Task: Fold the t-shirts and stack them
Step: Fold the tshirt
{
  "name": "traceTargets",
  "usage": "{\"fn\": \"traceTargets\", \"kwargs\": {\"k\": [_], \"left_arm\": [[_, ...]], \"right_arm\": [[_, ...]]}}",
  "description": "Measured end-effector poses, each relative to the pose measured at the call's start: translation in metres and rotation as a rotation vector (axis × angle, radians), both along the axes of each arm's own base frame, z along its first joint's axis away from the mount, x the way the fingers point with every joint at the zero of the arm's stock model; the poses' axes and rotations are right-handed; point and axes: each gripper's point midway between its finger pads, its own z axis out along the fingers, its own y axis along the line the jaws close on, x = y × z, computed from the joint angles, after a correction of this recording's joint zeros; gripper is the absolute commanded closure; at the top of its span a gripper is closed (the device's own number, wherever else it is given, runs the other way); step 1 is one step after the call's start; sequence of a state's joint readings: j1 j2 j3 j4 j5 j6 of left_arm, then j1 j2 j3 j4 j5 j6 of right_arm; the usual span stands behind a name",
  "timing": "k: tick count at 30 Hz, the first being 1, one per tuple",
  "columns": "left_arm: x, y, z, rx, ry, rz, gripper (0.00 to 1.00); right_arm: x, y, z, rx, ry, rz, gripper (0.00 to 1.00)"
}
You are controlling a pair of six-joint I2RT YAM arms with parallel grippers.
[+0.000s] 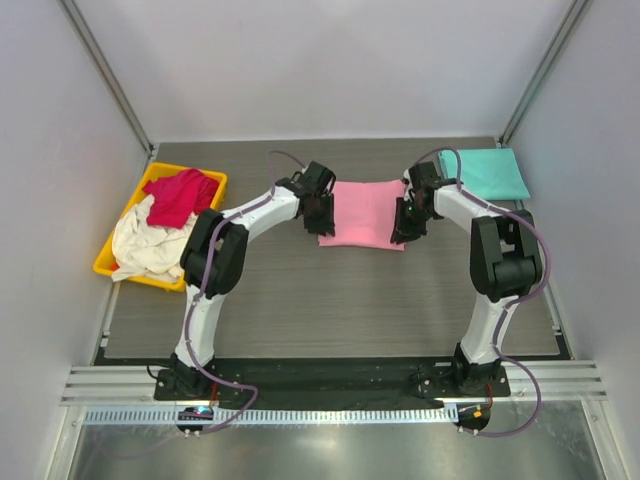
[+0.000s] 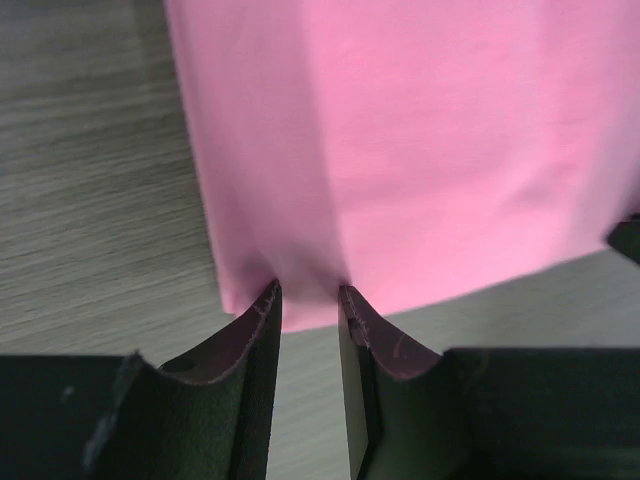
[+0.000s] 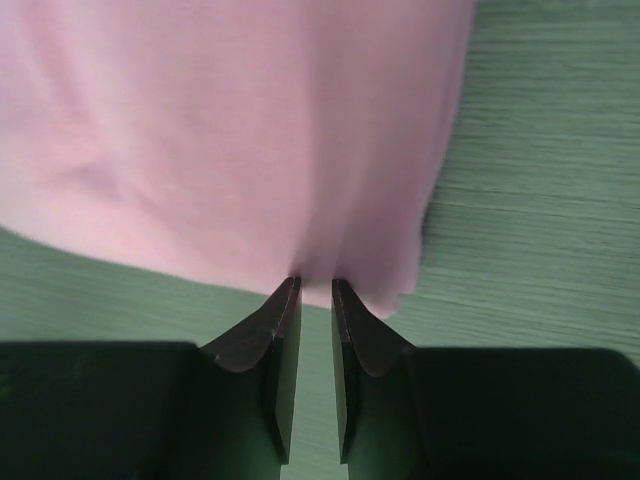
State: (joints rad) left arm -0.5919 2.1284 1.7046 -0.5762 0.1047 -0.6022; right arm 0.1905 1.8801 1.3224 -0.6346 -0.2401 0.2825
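The light pink t-shirt lies folded into a rectangle at the middle back of the table. My left gripper is part open at its near left corner, and the cloth puckers between the tips in the left wrist view. My right gripper is opening at its near right corner. The pink cloth fills the left wrist view and the right wrist view. The teal t-shirt lies folded flat at the back right. The crimson t-shirt and the cream t-shirt lie crumpled in the bin.
The yellow plastic bin stands at the left edge of the grey wood-grain table. White walls close in the back and both sides. The arm bases sit on the rail at the near edge.
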Motion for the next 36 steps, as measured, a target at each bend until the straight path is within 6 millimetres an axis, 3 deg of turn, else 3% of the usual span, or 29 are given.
{"fn": "traceTargets", "kwargs": {"k": [3,7,10,15,19,23,29,36], "left_arm": [[-0.009,0.009,-0.035,0.056,0.065,0.009,0.7],[-0.007,0.012,-0.032,0.067,0.053,0.023,0.68],[-0.005,0.018,-0.031,0.112,0.035,0.026,0.66],[0.003,0.034,-0.024,0.183,0.021,0.038,0.66],[0.016,0.044,-0.022,0.201,0.017,0.051,0.66],[0.023,0.052,-0.032,0.228,0.039,0.063,0.67],[0.028,0.056,-0.037,0.258,0.047,0.062,0.67],[0.029,0.064,-0.041,0.278,0.053,0.074,0.67]], "right_arm": [[-0.004,-0.011,-0.019,-0.051,0.04,-0.021,0.73],[-0.002,-0.015,-0.021,-0.064,0.038,-0.031,0.65],[0.006,-0.016,-0.013,-0.057,0.015,-0.028,0.5],[0.05,-0.022,0.023,-0.016,-0.106,-0.037,0.41],[0.097,-0.032,0.047,0.029,-0.205,-0.059,0.41],[0.131,-0.041,0.04,0.077,-0.229,-0.072,0.41],[0.143,-0.047,0.003,0.123,-0.164,-0.067,0.43],[0.157,-0.045,-0.01,0.201,-0.155,-0.038,0.6]]}}
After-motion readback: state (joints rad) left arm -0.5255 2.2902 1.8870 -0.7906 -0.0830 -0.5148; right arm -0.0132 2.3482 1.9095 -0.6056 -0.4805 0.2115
